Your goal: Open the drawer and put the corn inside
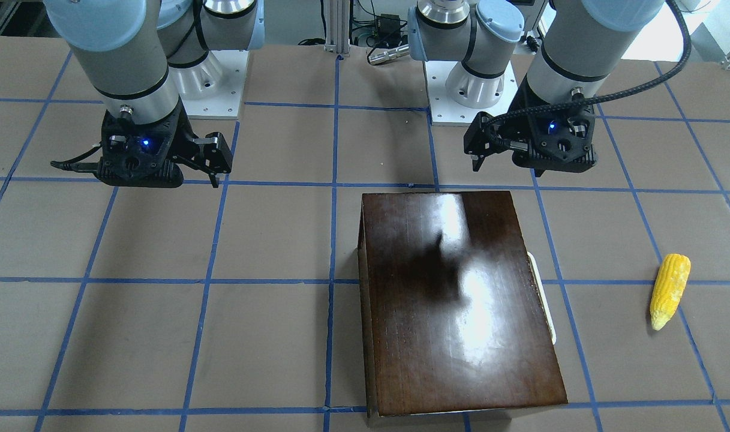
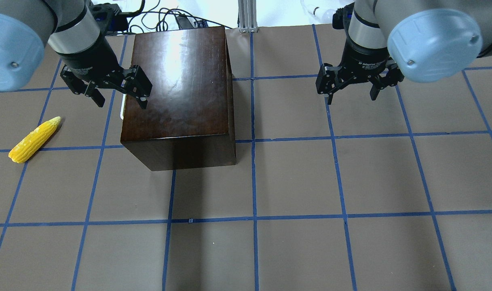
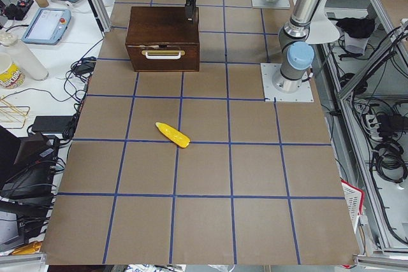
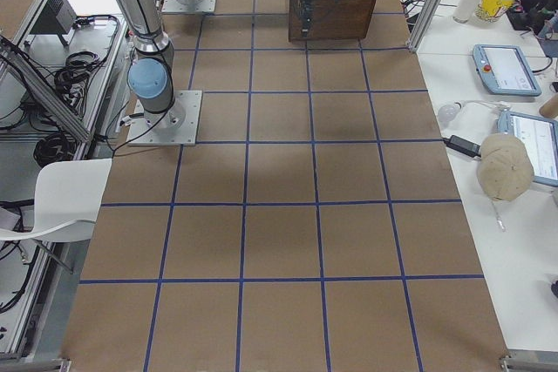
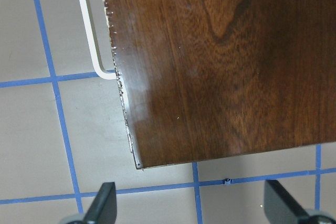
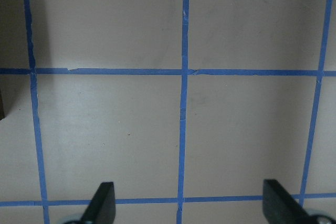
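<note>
1. The drawer (image 3: 182, 56) is shut, its front flush with the dark wooden box (image 2: 177, 89). It faces the table's left end, and only the thin white handle (image 2: 121, 110) sticks out.
2. The corn (image 2: 34, 139) lies flat on the table (image 2: 294, 182), further out toward that left end and well apart from the drawer front. Nothing is touching it.
3. The left gripper (image 2: 120, 103) hangs above the box's top edge on the handle side with its fingers spread apart and empty. The right gripper (image 2: 351, 97) is also spread and empty, well off toward the right end.
4. What I'd worry about:
   - The handle is skinny and sits tight under the top edge. If the left gripper comes down slightly off, a finger lands on the box lid instead.
   - Nothing pins the box down, so a stiff drawer could drag the whole box along when pulled.
   - The corn is round and could roll out of a sloppy pinch.
</note>
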